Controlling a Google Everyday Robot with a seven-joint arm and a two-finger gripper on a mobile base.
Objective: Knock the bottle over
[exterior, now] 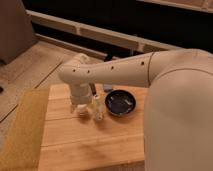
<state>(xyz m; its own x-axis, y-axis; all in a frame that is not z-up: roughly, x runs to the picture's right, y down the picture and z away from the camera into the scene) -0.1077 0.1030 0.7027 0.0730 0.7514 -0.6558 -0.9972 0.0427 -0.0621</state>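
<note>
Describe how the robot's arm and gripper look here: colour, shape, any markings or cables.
The arm is a smooth, cream-white rounded tube with a row of small dark dots along its side, widening into a bulky shell on the right. No cables show. The gripper, the same pale colour, ends a short cylinder above the wooden table, beside the small clear bottle.

Near the counter's far edge, the gripper hangs just beside the upright bottle; a bowl sits on the bottle's other side.
</note>
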